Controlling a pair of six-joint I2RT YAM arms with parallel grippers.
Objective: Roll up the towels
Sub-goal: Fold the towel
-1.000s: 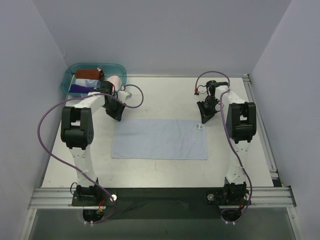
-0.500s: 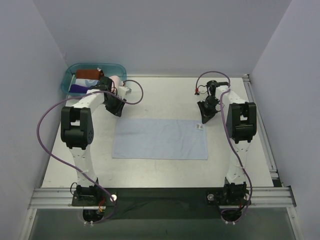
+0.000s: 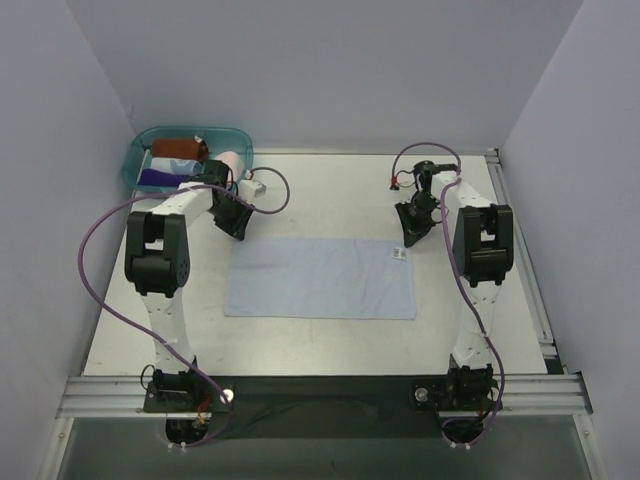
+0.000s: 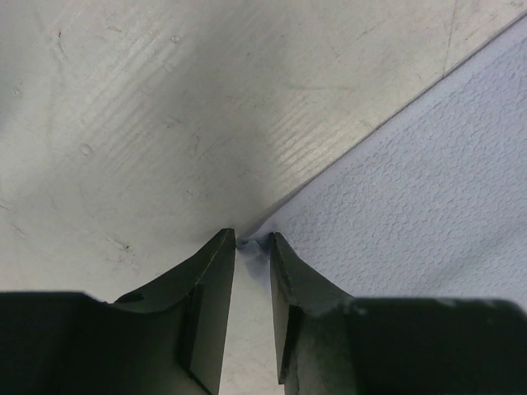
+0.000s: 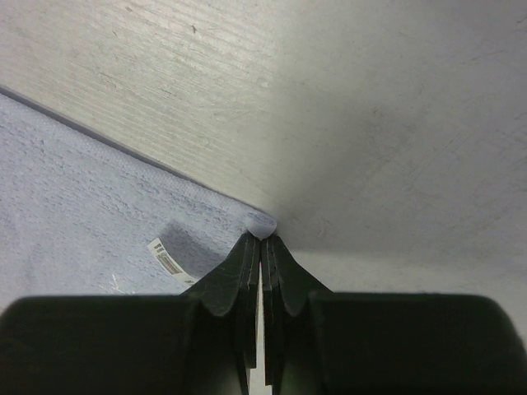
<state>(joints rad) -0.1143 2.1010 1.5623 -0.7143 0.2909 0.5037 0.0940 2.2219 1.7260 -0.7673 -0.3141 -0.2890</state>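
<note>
The light blue towel [image 3: 320,278] lies spread flat on the table, its white tag [image 3: 398,253] near the far right corner. My left gripper [image 3: 237,230] is low at the far left corner. In the left wrist view its jaws [image 4: 253,239] stand a little apart, with the towel [image 4: 412,181] corner crumpled between the tips. My right gripper [image 3: 408,238] is at the far right corner. In its wrist view it [image 5: 261,237] is shut on the towel [image 5: 82,181] corner, a blue nub poking past the tips beside the tag [image 5: 169,259]. A pale pink towel [image 3: 230,162] sits rolled in the tub.
The teal plastic tub [image 3: 135,160] stands at the far left corner and holds other rolled cloths, one brown [image 3: 180,148] and one purple [image 3: 158,177]. Walls close in the table on three sides. A metal rail [image 3: 520,250] runs along the right edge.
My left gripper shifted slightly toward the tub and came back down at the towel's far left corner. The right gripper and the towel have not moved.
</note>
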